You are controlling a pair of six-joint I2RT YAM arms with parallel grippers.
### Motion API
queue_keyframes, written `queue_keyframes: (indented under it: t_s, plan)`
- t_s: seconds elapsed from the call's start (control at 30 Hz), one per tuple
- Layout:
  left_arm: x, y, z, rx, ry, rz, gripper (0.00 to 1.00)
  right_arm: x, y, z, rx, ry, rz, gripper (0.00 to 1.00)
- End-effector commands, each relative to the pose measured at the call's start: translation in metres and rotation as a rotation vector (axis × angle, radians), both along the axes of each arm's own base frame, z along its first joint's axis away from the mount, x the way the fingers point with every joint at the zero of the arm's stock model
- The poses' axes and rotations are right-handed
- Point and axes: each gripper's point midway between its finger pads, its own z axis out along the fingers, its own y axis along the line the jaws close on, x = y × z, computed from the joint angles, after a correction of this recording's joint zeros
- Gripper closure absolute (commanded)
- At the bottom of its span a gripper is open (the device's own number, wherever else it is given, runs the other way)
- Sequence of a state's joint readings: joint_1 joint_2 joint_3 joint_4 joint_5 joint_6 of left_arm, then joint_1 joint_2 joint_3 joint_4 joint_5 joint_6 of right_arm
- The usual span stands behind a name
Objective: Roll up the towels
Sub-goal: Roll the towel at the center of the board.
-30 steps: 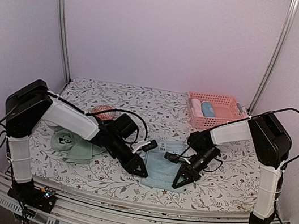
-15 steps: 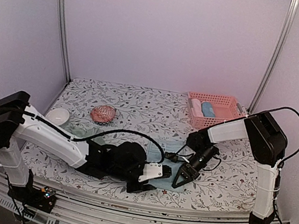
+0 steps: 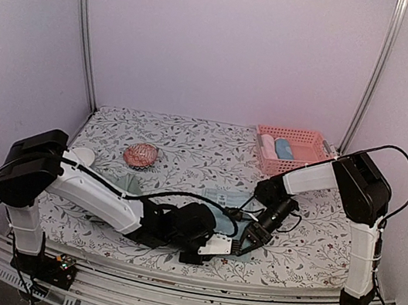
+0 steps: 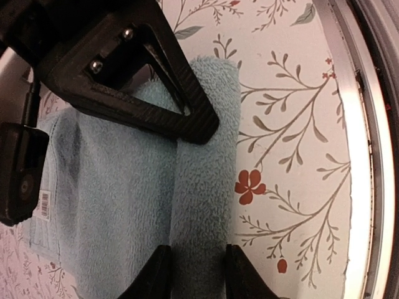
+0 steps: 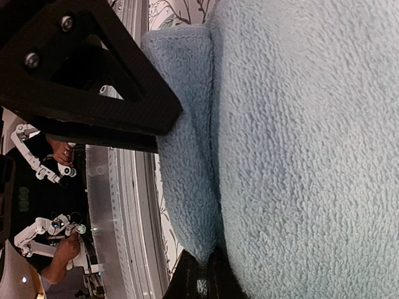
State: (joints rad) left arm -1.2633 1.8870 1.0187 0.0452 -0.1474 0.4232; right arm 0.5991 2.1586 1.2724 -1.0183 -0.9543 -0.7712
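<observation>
Reaching low along the near edge of the counter [image 3: 190, 138], the left arm [image 3: 95, 197] now lies almost flat, where a second ago it was raised over the pale green towel at the left. Its pincer [image 4: 196, 277] has swung across to the near edge of the light blue towel [image 4: 112, 187], just beside the right pincer [image 5: 206, 280]. That towel lies spread at the front middle of the counter, with its near edge turned over into a first thick fold [image 4: 206, 187]. The right pincer has hardly shifted in that time; it is pressed together on the fold, pinching the terry between its tips. The left pincer's fingers [image 4: 163, 274] stand apart on either side of the same fold. I cannot tell whether they already press the cloth or only straddle it. With both pincers on one fold, the roll of the blue towel looks just begun, most of the cloth still flat behind it. The next move probably calls for both ends to turn over together, or the roll may go crooked. The green towel [image 3: 129, 185] is now mostly hidden behind the left arm and appears unrolled. Rolled cloths [image 3: 275, 146] already sit in the pink basket [image 3: 312, 164] at the far right.
</observation>
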Motion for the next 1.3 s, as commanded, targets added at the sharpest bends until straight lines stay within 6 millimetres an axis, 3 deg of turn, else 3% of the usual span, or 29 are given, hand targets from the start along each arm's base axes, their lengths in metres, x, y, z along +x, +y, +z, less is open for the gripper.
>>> queue_keyframes:
  t_s: [0.0, 0.2, 0.53, 0.67, 0.77, 0.97, 1.1, 1.27]
  plan:
    - [-0.004, -0.003, -0.013, 0.045, -0.009, -0.025, 0.68, 0.008, -0.007, -0.028, -0.055, -0.059, 0.027, 0.96]
    - [-0.002, -0.004, -0.006, 0.024, -0.058, -0.016, 0.64, 0.007, -0.007, -0.029, -0.058, -0.053, 0.027, 0.96]
    - [-0.011, -0.004, -0.011, 0.008, 0.046, -0.04, 0.89, 0.006, -0.005, -0.021, -0.033, -0.053, 0.027, 0.93]
    - [-0.016, -0.003, -0.01, -0.023, 0.163, -0.04, 0.94, 0.005, -0.004, -0.005, -0.004, -0.059, 0.028, 0.83]
    - [-0.018, -0.001, -0.014, -0.032, 0.281, -0.024, 0.96, 0.008, -0.007, 0.023, 0.049, -0.104, 0.023, 0.72]
    - [-0.016, 0.0, -0.023, -0.042, 0.542, 0.052, 0.96, 0.035, -0.02, 0.099, 0.203, -0.314, -0.079, 0.67]
    - [-0.01, 0.002, -0.035, -0.033, 0.822, 0.117, 0.95, 0.032, -0.033, 0.106, 0.19, -0.55, -0.092, 0.71]
    - [0.004, 0.001, -0.038, -0.051, 1.048, 0.174, 0.95, 0.016, -0.036, 0.086, 0.12, -0.835, -0.001, 0.73]
